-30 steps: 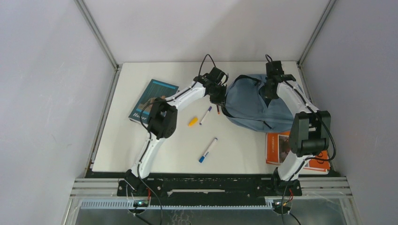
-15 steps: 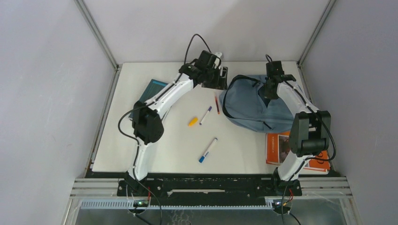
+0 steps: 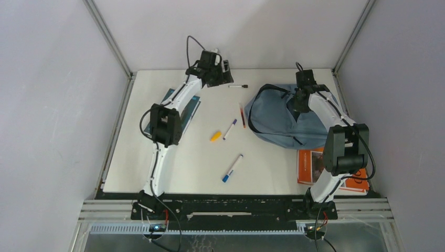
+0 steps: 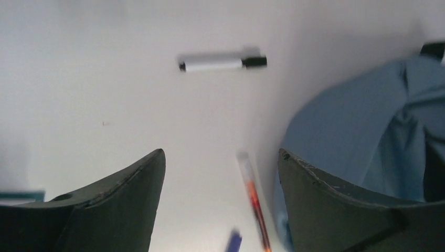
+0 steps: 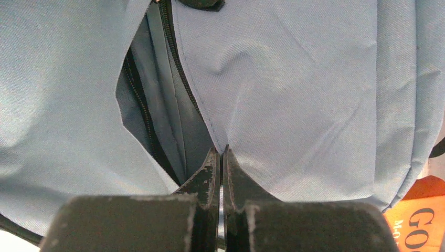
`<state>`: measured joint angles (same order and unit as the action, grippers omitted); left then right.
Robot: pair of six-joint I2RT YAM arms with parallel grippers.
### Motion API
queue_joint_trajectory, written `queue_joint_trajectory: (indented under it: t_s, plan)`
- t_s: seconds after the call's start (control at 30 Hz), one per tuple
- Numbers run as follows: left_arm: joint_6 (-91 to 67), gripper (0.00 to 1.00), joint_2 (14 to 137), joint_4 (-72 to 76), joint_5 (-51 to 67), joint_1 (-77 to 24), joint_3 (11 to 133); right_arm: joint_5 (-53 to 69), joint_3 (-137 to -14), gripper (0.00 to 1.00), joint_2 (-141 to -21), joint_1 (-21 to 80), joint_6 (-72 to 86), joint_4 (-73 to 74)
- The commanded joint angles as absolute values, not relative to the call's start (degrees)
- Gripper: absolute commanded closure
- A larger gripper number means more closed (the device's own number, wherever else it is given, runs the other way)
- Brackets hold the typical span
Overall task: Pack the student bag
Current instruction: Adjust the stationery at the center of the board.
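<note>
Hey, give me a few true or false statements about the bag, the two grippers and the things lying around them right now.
1. The left gripper is open and empty. True.
2. The student bag is zipped fully shut. False: its zipper gapes open.
3. The right gripper is shut on the student bag's fabric at the edge of the opening. True.
4. The orange book lies at the far left. False: it lies at the near right, beside the student bag.
5. The black-capped marker touches the student bag. False: they lie apart.
</note>
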<state>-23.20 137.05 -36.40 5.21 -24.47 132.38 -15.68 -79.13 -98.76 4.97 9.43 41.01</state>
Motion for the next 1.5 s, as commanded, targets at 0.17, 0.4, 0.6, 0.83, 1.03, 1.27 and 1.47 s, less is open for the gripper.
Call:
queue_joint_trajectory:
  t_s: [0.17, 0.4, 0.6, 0.83, 1.03, 1.27, 1.47]
  plan:
    - [-55.42, 0.18, 148.93, -8.38, 12.32, -20.54, 139.55, -12.75, -79.09, 1.0, -99.38, 5.71, 11.65, 39.82]
    - [-68.82, 0.15, 155.94, 1.87, 3.91, -20.57, 142.79, -11.88, -79.09, 1.0, -101.34, 5.71, 11.83, 39.83]
    - [-76.23, 0.13, 161.37, 5.94, -1.69, -20.95, 145.9, -11.54, -79.02, 1.0, -101.67, 5.81, 12.0, 40.19]
    - [-77.56, 0.14, 163.38, 3.41, -0.61, -22.48, 146.61, -11.48, -79.91, 1.0, -102.29, 5.86, 11.95, 40.77]
    - [-74.97, 0.2, 159.41, 1.49, 6.08, -22.65, 139.22, -11.2, -80.54, 1.0, -103.09, 5.97, 12.04, 40.91]
    - [-69.66, 0.23, 156.82, -1.79, 8.74, -22.73, 136.49, -11.18, -80.58, 1.0, -102.75, 6.4, 11.95, 40.97]
    - [-62.64, 0.26, 152.99, -5.96, 9.16, -22.81, 131.82, -10.67, -80.49, 1.0, -102.74, 6.74, 11.87, 40.8]
